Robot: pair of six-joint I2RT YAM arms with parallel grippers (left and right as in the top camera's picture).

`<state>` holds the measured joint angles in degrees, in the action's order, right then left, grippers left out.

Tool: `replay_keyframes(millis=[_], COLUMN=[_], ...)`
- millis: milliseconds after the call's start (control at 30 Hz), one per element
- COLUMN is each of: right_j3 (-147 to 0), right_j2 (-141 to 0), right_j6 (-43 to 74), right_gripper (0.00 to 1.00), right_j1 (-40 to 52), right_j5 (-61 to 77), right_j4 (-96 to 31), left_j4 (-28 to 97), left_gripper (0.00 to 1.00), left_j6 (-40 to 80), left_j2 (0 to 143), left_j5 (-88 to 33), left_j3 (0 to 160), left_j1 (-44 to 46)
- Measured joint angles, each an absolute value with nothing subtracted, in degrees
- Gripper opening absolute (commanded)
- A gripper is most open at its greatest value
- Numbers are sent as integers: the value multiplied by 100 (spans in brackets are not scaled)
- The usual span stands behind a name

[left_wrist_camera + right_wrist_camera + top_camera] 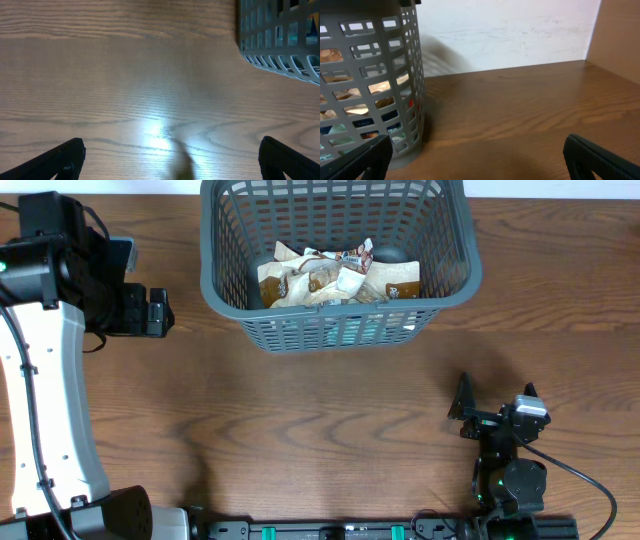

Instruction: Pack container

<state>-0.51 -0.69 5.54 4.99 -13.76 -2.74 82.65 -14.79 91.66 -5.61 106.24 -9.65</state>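
The container [215, 285] is a large grey lattice basket at the top middle of the table, with several brown and white food packets [335, 278] lying inside. Its corner shows in the left wrist view [280, 55] and its side in the right wrist view [405, 75]. My left gripper [158, 311] is open and empty, left of the basket; its fingers frame bare wood [170, 160]. My right gripper [465, 412] is open and empty, near the front right of the table, its fingers spread wide [475, 155].
A white wall [510, 30] stands behind the table in the right wrist view. The wooden table [320, 430] stretches between the basket and the front edge. The arm bases stand at the front edge.
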Motion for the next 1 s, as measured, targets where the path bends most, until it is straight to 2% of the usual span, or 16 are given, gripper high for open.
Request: replay_keyframes(millis=[300,633,833,1000], right_j3=[-51,-51,-51,-51], right_j2=[-69,-69,-69,-69], right_j6=[554,561,567,567], right_gripper=[99,99,99,99], right_j1=[499,499,499,499], right_j5=[-1376,-1396,-1396,-1396], right_j4=[-274,-270,-270,-270], left_j4=[7964,3597,2165,1236], left_gripper=[99,98,99,99], left_j6=[-1479,-1490,-1789,-1968], left_j2=[9166,9166,9148,9056], left_j5=[-587,-1483,-1647,-1653], left_j3=[10621,10468,10047,9330], left_j1=[-965,-523,-16,43])
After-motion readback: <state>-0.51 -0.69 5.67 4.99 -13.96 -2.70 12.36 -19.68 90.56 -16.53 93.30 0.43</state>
